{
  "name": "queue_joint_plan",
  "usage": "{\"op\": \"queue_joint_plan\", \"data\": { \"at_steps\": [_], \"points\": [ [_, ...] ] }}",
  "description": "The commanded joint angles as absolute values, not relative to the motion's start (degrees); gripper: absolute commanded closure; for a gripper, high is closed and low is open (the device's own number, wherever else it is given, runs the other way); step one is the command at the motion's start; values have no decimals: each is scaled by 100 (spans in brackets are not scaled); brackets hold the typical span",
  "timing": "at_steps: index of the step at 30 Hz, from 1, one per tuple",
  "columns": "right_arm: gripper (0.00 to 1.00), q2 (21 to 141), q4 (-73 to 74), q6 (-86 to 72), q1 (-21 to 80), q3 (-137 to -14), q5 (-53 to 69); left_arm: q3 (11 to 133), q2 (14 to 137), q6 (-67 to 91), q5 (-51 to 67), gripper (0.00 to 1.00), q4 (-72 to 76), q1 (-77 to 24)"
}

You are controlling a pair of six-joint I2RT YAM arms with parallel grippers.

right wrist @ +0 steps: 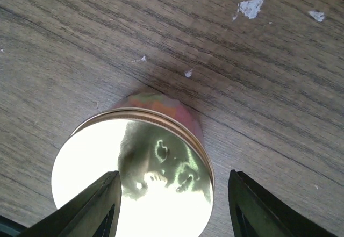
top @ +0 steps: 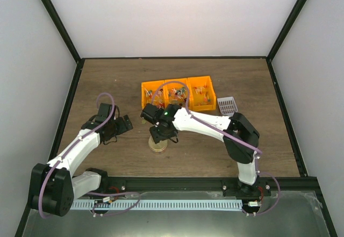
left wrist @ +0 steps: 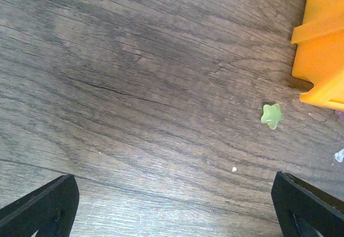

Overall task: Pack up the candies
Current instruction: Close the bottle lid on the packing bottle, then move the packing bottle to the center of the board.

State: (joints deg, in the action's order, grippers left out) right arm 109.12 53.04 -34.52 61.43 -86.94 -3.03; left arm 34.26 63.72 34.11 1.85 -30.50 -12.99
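The candies (top: 177, 93) are small mixed-colour pieces lying in three orange bins (top: 203, 81) at the back of the table. A jar with a round gold lid (right wrist: 134, 183) stands in front of the bins, and colours show through its wall (right wrist: 161, 105). My right gripper (right wrist: 174, 178) hovers over this jar (top: 158, 146). Its jaws stand apart, one finger over the lid and the other past the rim, with wood showing between them. My left gripper (left wrist: 172, 194) is open over bare wood. A small green star-shaped piece (left wrist: 272, 116) lies ahead of it, beside a bin corner (left wrist: 322, 49).
A pale slotted basket (top: 227, 105) lies to the right of the bins. White chips and scuffs mark the wood beyond the jar. Black frame posts and white walls enclose the table. The left arm (top: 80, 140) reaches in from the near left.
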Motion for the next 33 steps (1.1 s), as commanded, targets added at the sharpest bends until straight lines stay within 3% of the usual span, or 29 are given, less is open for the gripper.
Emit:
{"op": "queue_joint_plan", "data": {
  "at_steps": [1,10,15,18,21,33],
  "points": [
    [43,10763,5480,-3519,6170,-9073,-431,3372,6439,3340,253,0,-2978,-1266],
    [44,10122,5060,-3709,5987,-8430,-527,3240,6153,3290,594,4,-2760,-1341],
    [50,9653,4709,-3867,5676,-7926,-372,3070,6115,3538,652,41,-2753,-1646],
    [52,9378,4526,-3918,5424,-7704,-248,2946,6300,3823,803,55,-2703,-1929],
    [53,9176,4418,-3946,5217,-7507,-177,2874,6556,3957,938,63,-2609,-2394],
    [52,8917,4390,-4052,5121,-7120,-164,2745,7276,4179,1477,66,-1783,-3685]
  ]
}}
